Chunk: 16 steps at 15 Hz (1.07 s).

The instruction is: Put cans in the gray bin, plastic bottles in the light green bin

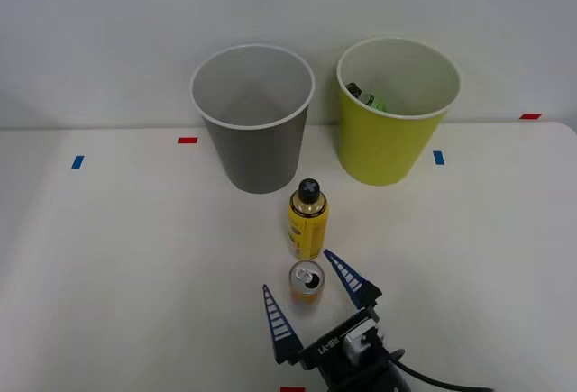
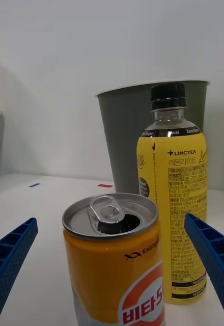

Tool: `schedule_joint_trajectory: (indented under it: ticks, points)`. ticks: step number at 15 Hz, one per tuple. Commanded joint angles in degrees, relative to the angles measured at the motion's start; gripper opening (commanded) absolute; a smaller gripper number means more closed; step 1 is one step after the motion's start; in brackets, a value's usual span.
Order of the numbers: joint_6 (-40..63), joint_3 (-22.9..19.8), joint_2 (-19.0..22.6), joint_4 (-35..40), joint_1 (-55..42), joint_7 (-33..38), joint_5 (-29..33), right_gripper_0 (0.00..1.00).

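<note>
Blue ribbed fingers of the right gripper [image 1: 312, 296] stand spread wide near the front edge of the desk [image 1: 108, 266], one on either side of the can [image 1: 306, 281], with a clear gap between each finger and the can's wall; nothing is gripped. In the wrist view the two fingers [image 2: 10, 254] sit at the corners and the can [image 2: 114, 265] rises between them, not touched by either.

By size, the white desk comes first, carrying everything. Next are the two bins at its back edge, side by side and close but apart: the gray bin [image 1: 253, 122] nearer the middle, upright, and the light green bin [image 1: 394, 117] toward the right corner, upright, with a dark-capped object with a green part lying inside against its wall. Then the yellow bottle [image 1: 308, 221] with a black cap, standing upright just in front of the gray bin. Smaller again is the orange-yellow can, upright just in front of the bottle, its tab lifted and its mouth open. Smallest are the red and blue tape marks [image 1: 187, 140] along the desk's back edge.
</note>
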State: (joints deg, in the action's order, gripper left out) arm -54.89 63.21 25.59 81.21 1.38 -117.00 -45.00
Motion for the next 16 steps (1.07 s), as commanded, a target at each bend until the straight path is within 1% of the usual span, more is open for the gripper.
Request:
schedule_joint_trajectory:
  ticks: [1, 5, 7, 8, 9, 10, 16]
  points:
    - [0.5, -0.1, -0.3, 0.0, 0.2, 0.0, 0.0, 1.00]
    - [2.4, -1.4, -0.5, 0.0, 0.2, -0.3, 0.4, 1.00]
    - [2.4, -1.8, -1.2, 0.0, 0.2, -0.5, 0.5, 1.00]
    - [2.4, -1.8, -1.3, 0.0, 0.2, -0.6, 0.5, 0.73]
    - [2.4, -2.0, -1.5, 0.0, 0.2, -0.6, 1.0, 0.08]
    - [2.4, -2.2, -1.6, 0.0, 0.2, -0.6, 1.1, 0.00]
    - [2.5, -3.6, -2.2, 0.0, 0.0, -0.2, 2.4, 0.00]
